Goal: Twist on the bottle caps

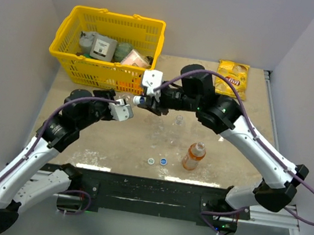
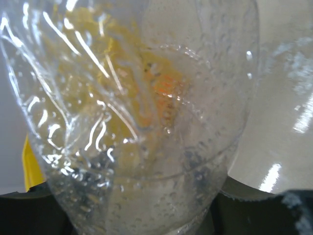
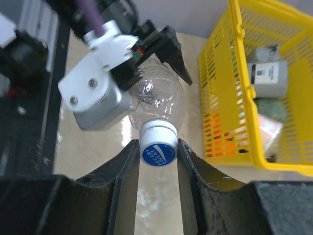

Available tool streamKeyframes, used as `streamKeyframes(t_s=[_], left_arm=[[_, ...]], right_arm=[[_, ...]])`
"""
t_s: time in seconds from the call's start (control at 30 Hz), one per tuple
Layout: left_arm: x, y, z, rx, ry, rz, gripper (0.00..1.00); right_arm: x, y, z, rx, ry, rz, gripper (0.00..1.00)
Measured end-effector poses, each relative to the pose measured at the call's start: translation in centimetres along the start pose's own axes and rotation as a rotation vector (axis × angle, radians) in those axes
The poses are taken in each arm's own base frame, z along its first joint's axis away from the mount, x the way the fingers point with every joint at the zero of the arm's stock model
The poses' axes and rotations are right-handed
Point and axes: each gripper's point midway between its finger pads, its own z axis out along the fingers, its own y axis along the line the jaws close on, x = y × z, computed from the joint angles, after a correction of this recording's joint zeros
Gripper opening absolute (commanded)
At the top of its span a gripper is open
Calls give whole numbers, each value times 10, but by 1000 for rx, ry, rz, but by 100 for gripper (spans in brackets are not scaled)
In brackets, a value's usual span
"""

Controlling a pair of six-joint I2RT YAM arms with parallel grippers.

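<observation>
My left gripper (image 1: 128,109) is shut on a clear bottle (image 3: 157,95) and holds it lying sideways above the table; the bottle fills the left wrist view (image 2: 146,122). A cap with white sides and a blue top (image 3: 158,152) sits on the bottle's neck. My right gripper (image 3: 157,145) is shut on this cap, one finger touching each side. A second clear bottle (image 1: 178,120) and an orange bottle (image 1: 193,156) stand uncapped on the table. A whitish cap (image 1: 150,161) and a blue cap (image 1: 163,161) lie near the front edge.
A yellow basket (image 1: 71,59) with boxes and packets stands at the back left, close behind both grippers; it also shows in the right wrist view (image 3: 220,98). A yellow snack packet (image 1: 233,75) lies at the back right. Grey walls enclose the table.
</observation>
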Motion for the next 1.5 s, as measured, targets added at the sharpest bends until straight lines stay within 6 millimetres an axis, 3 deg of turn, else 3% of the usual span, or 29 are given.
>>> streamKeyframes(t_s=[0.17,0.3,0.33,0.37,0.4,0.47,0.5,0.57,0.7,0.73,0.77,0.83,1.0,1.03,1.13,1.23,1.37,1.5], left_arm=[[7,33,1,-222,18,44,0],[14,55,1,-392,60,102,0],[19,59,0,-427,89,121,0],[23,61,1,-443,113,128,0],[27,64,2,-460,141,139,0],[32,65,5,-473,176,130,0],[32,64,7,-465,184,123,0],[32,58,10,-422,184,96,0],[23,34,13,-257,132,36,0],[21,27,13,-214,119,18,0],[18,17,14,-152,100,0,0],[10,-6,13,-11,47,-36,0],[-13,-51,10,294,-37,-135,0],[-17,-58,10,343,-49,-148,0],[-24,-73,11,446,-67,-172,0],[-27,-81,8,508,-72,-184,0],[-35,-78,5,531,-88,-172,0],[-41,-73,3,525,-108,-156,0]], right_arm=[[-3,-25,11,48,-70,373,0],[4,-45,19,-9,-140,683,0],[7,-49,22,-25,-145,739,7],[10,-52,25,-33,-146,779,20],[14,-57,28,-41,-146,830,42],[18,-68,29,-48,-147,884,52],[18,-76,28,-51,-153,901,62],[11,-99,20,-39,-188,875,65],[0,-152,-37,94,-249,601,66],[0,-155,-51,126,-240,519,66],[1,-151,-65,154,-226,424,66],[1,-123,-84,164,-181,244,65],[-2,-5,-90,0,-132,-268,64],[-1,4,-90,-22,-129,-315,64],[2,16,-87,-54,-104,-469,64],[10,17,-71,-87,-73,-538,63],[27,20,-46,-142,-26,-586,59],[29,28,-39,-174,-20,-625,54]])
